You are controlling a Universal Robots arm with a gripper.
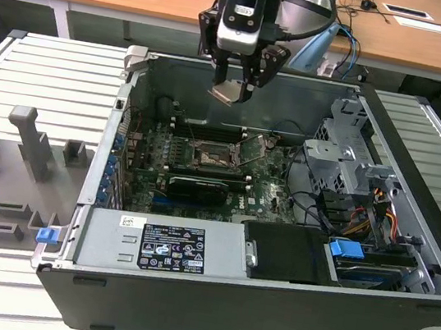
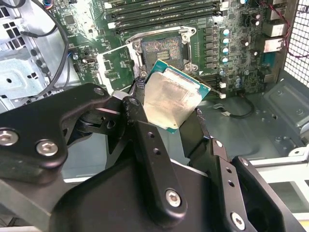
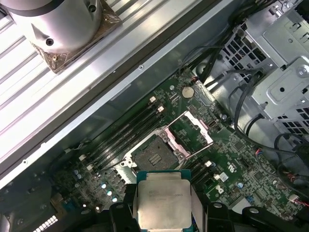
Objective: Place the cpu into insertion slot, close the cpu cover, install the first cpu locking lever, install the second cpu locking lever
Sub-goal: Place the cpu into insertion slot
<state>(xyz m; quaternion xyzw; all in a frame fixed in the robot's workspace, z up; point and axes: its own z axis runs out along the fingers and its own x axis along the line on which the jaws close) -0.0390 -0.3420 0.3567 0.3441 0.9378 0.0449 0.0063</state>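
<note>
The jaws are clamping the chip (image 3: 164,200) by its opposite edges, with the metal top facing both wrist views, and they are holding it tilted in the air. In the exterior view the chip is hanging well above the socket (image 3: 155,155) and is not touching it. The socket is lying bare, its dark centre open to view. The cover (image 3: 199,127) is standing raised at the socket's edge, so nothing is blocking the way in. I am judging that the first step is only under way: the chip is not yet seated, the cover is not yet closed, and neither locking step is done. Around the socket, the computer case (image 1: 223,315) is resting open on the desk (image 1: 42,80).
</note>
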